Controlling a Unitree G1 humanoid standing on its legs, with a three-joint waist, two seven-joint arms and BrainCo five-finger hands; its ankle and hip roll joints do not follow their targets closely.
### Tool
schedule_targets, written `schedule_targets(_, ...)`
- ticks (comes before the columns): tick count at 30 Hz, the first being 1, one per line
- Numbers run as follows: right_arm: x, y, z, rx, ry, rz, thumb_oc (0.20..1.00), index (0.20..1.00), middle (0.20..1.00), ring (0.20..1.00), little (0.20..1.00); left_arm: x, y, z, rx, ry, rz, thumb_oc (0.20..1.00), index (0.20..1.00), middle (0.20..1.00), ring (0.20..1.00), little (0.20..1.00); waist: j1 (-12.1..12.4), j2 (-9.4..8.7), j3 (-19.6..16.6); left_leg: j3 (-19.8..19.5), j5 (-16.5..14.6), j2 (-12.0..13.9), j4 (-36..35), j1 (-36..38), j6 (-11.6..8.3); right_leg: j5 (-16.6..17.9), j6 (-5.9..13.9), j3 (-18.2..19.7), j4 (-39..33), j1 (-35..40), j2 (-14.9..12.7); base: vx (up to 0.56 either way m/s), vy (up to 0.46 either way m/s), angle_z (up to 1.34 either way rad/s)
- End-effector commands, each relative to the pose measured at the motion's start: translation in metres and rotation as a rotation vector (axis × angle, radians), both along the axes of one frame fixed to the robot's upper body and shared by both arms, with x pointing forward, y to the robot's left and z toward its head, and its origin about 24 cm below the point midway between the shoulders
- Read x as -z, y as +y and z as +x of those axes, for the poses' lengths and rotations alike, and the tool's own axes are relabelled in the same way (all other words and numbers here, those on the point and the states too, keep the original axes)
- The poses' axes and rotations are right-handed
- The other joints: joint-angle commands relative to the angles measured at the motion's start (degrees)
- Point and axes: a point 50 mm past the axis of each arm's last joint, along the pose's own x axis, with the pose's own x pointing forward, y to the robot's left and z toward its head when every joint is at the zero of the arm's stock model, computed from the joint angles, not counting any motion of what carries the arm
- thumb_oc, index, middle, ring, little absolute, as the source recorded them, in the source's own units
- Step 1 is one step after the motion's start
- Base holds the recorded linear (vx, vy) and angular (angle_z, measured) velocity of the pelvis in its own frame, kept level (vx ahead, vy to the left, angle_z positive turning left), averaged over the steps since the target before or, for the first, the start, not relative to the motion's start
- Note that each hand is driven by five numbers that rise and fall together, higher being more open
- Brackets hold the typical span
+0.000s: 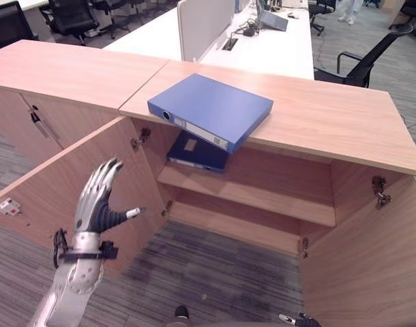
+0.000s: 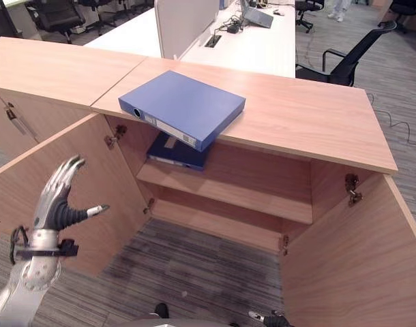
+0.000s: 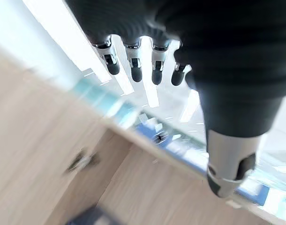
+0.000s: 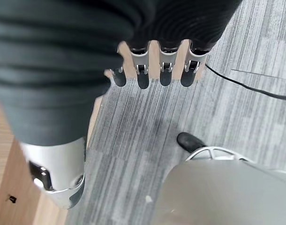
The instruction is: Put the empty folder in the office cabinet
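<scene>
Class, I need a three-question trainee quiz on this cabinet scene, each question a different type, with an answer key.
1. True or false: the blue folder on the cabinet top juts out over its front edge.
2. Where does the second folder lie? A) on the floor B) on the shelf inside the cabinet C) on the white desk
3. Fill in: the left hand is raised in front of the cabinet's left ____.

Key: 1 true; 2 B; 3 door.
</scene>
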Motion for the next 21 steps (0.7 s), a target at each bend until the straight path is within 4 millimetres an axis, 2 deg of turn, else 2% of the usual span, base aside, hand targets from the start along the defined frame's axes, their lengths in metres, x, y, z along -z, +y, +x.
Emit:
schedule_targets(1, -0.002, 0.016, 0.027, -0.055, -0.068, 0.007, 1.0, 1.0, 1.0, 1.0, 1.0, -0.026, -0.033, 0.015, 0.155, -0.183, 0.185, 1.0, 1.0, 1.0, 1.0, 1.0, -3.31, -1.39, -1.35, -0.28, -5.78, 2.75, 0.17, 0.44, -2.52, -5.62, 2.62, 3.26, 0.31, 0.74, -1.72, 0.02, 0.015, -0.07)
schedule_targets(2, -0.002, 0.016, 0.027, -0.052, -0.069, 0.007, 1.0, 1.0, 1.0, 1.0, 1.0, -0.025, -0.034, 0.017, 0.156, -0.185, 0.186, 1.0, 1.0, 1.0, 1.0, 1.0, -3.15, -1.4, -1.32, -0.28, -5.79, 2.74, 0.17, 0.41, -2.51, -5.62, 2.63, 3.26, 0.31, 0.72, -1.72, 0.03, 0.022, -0.04)
schedule_targets(8, -0.002, 0.015, 0.025, -0.065, -0.057, -0.006, 1.0, 1.0, 1.0, 1.0, 1.0, -0.035, -0.063, 0.054, 0.203, -0.271, 0.368, 1.0, 1.0, 1.0, 1.0, 1.0, -5.92, -0.77, -2.94, 0.59, -6.51, 2.4, 0.13, 1.02, -2.42, -4.93, 3.01, 3.9, 0.31, 0.63, -2.12, 0.02, 0.02, -0.11)
schedule_targets(10, -0.002, 0.014, 0.025, -0.062, -0.055, -0.011, 1.0, 1.0, 1.0, 1.0, 1.0, -0.037, -0.076, 0.066, 0.225, -0.292, 0.418, 1.0, 1.0, 1.0, 1.0, 1.0, -6.43, -0.73, -3.04, 1.8, -5.67, 2.14, 0.13, 0.66, -2.06, -3.87, 2.89, 3.04, 0.31, 0.22, -2.48, -0.05, 0.026, -0.08)
schedule_targets(13, -0.002, 0.012, 0.023, -0.059, -0.049, -0.019, 1.0, 1.0, 1.0, 1.0, 1.0, -0.039, -0.093, 0.081, 0.256, -0.3, 0.495, 1.0, 1.0, 1.0, 1.0, 1.0, -7.42, -0.56, -3.54, 2.01, -6.05, 1.97, 0.13, 0.71, -1.91, -3.57, 3.06, 3.3, 0.31, 0.12, -2.82, 0.01, 0.022, -0.02)
schedule_targets(15, -0.002, 0.01, 0.024, -0.065, -0.049, -0.023, 1.0, 1.0, 1.0, 1.0, 1.0, -0.036, -0.097, 0.087, 0.262, -0.284, 0.541, 1.0, 1.0, 1.0, 1.0, 1.0, -8.05, -0.32, -3.99, 1.35, -7.12, 1.96, 0.13, 1.37, -2.13, -4.24, 3.45, 4.41, 0.31, 0.53, -2.83, 0.06, 0.026, -0.09)
schedule_targets(17, -0.003, 0.009, 0.024, -0.059, -0.052, -0.024, 1.0, 1.0, 1.0, 1.0, 1.0, -0.034, -0.101, 0.092, 0.263, -0.276, 0.559, 1.0, 1.0, 1.0, 1.0, 1.0, -8.08, -0.42, -3.75, 2.34, -6.3, 1.76, 0.13, 1.06, -1.79, -3.39, 3.25, 3.53, 0.31, 0.13, -3.08, -0.05, 0.027, -0.08)
schedule_targets(21, -0.003, 0.005, 0.023, -0.047, -0.051, -0.036, 1.0, 1.0, 1.0, 1.0, 1.0, -0.029, -0.1, 0.115, 0.169, -0.249, 0.639, 1.0, 1.0, 1.0, 1.0, 1.0, -8.97, -0.38, -4.07, 2.91, -6.93, 1.28, 0.13, 1.36, -1.49, -3.15, 3.74, 3.9, 0.31, 0.01, -3.5, 0.02, 0.033, -0.02)
